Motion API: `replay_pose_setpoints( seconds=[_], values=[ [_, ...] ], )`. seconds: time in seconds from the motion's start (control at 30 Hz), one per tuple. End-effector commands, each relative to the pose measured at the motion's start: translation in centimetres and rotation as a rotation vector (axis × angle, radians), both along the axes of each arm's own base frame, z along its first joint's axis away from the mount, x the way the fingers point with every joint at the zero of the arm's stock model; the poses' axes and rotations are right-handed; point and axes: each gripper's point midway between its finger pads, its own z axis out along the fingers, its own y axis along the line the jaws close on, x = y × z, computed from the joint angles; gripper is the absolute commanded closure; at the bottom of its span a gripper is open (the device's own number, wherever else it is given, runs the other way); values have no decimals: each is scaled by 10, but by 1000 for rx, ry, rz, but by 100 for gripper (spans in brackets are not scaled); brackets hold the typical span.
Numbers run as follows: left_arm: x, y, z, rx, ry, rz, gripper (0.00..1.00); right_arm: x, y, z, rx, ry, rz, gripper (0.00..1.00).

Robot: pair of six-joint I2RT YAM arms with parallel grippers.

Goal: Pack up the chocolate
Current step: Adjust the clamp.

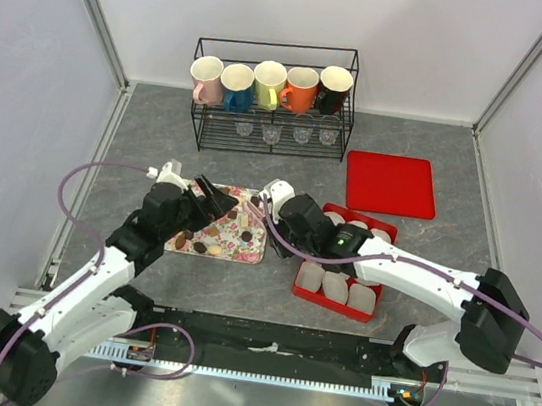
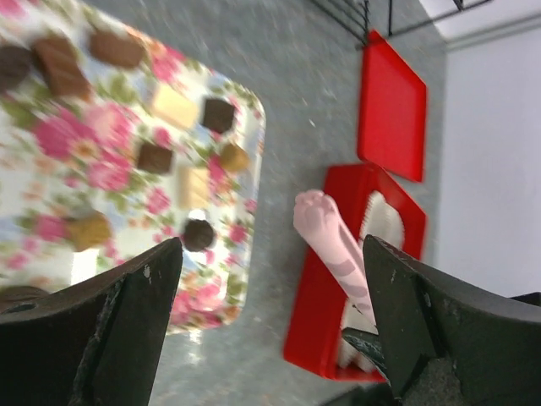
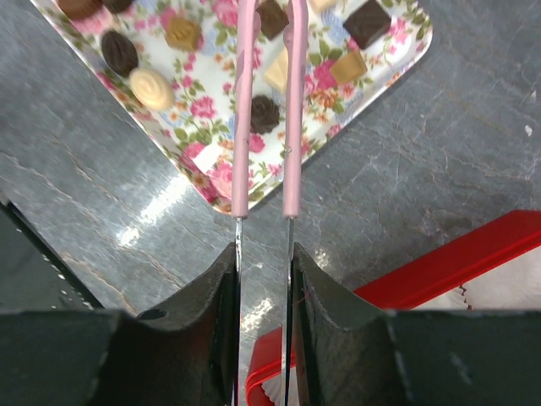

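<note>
Near the table centre: packing not started, I judge.
Red box (image 3: 448, 266) at the tray's 4 o'clock, paper cups (image 1: 336, 288) look unfilled. Right gripper (image 3: 264, 258) clamped on pink tongs (image 3: 292, 127), aimed 9 o'clock. Left gripper (image 2: 270, 254) jaws wide apart, empty. All chocolate (image 3: 265, 112) on floral tray (image 3: 211, 182), flat, ovals at mixed angles, no shared axis.

open grey stone-patterned tabletop (image 1: 149, 135) lies left of and behind the flowered rectangular tray (image 1: 250, 251). long pink tongs (image 3: 292, 127) span the gap between tray and red plastic box (image 2: 308, 321); the black wire mug rack (image 1: 264, 142) walls the far side.
</note>
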Motion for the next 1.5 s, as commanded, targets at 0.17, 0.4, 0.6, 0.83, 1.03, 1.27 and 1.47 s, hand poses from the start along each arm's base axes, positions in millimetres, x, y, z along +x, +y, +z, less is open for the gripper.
replay_pose_setpoints(
  seconds=[0.17, 0.4, 0.6, 0.83, 1.03, 1.27, 1.47],
  values=[
    [5, -58, 36, -350, -19, -123, 5, 4, 13, 45, 203, -72, -27, 66],
    [6, -66, 30, -374, 0, -91, 7, 3, 14, 47, 228, -69, -34, 67],
    [2, -74, 18, -397, 33, -82, 17, 3, 17, 51, 272, -69, -39, 66],
    [5, -78, 16, -417, 33, -59, 29, 2, 18, 58, 312, -83, -39, 66],
    [6, -83, 25, -459, 17, -56, 41, 0, 16, 61, 339, -91, -41, 67],
    [3, -89, 25, -505, 40, -59, 51, -2, 15, 56, 332, -91, -29, 67],
    [2, -95, 22, -511, 59, -64, 51, -2, 16, 55, 314, -106, -9, 66]
  ],
)
